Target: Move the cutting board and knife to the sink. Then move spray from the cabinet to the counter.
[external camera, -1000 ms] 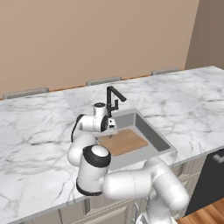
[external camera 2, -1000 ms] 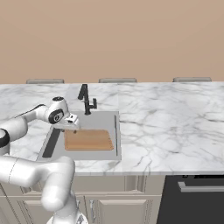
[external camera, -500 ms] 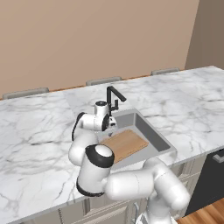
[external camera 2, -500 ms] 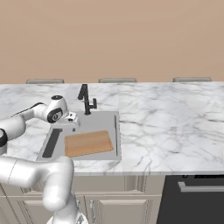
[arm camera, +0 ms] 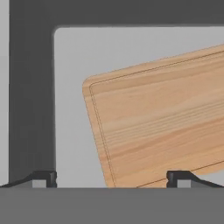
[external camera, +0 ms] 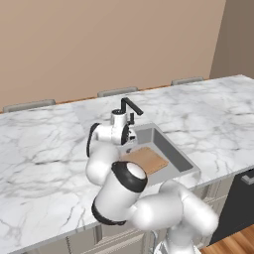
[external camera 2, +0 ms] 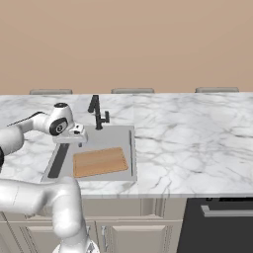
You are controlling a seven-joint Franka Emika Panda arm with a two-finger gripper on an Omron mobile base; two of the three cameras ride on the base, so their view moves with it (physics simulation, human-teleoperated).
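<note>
Left base view: the cutting board [external camera: 145,160] lies in the sink [external camera: 173,149], just below the gripper [external camera: 130,135]. Right base view: the board sits right of the sink's dark strip. Hand view: the gripper's fingertips [arm camera: 45,178] stand apart above the board.

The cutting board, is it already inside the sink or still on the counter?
Inside the sink. The cutting board lies flat on the grey basin floor of the sink, enclosed by its walls, below the marble counter.
</note>
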